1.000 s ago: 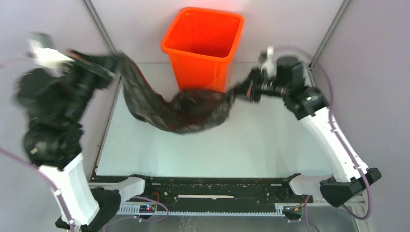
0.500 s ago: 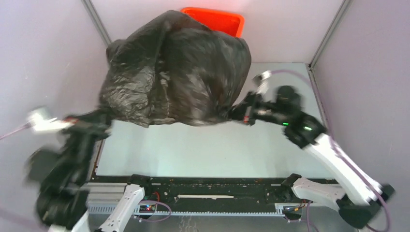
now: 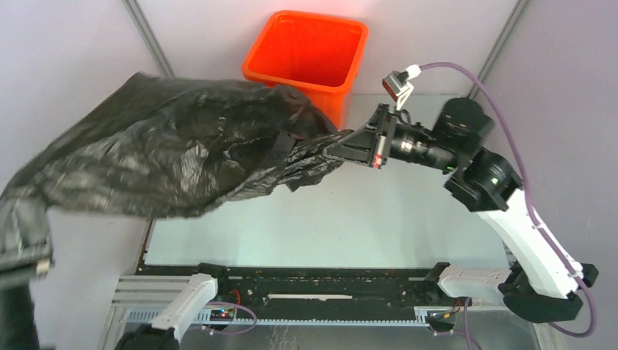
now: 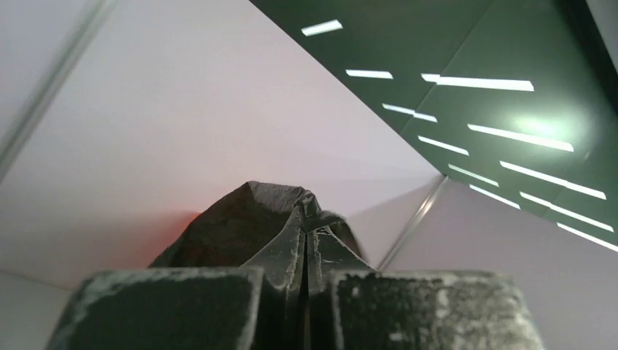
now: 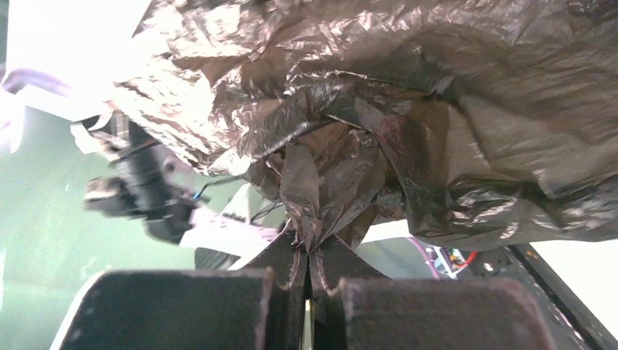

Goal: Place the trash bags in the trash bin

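The black trash bag (image 3: 182, 157) hangs spread in the air over the left side of the surface (image 3: 364, 219), outside the orange trash bin (image 3: 310, 55). The right gripper (image 5: 307, 271) is clenched on a bunched edge just in front of the bin. The left gripper (image 4: 304, 270) pinches the film at the opposite end.

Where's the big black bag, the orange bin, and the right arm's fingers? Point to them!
trash bag (image 3: 182, 157), top view, middle of the wrinkly black film.
trash bin (image 3: 310, 36), top view, inner far wall.
right fingers (image 5: 189, 306), right wrist view, broad face of one finger, shut on the bag.
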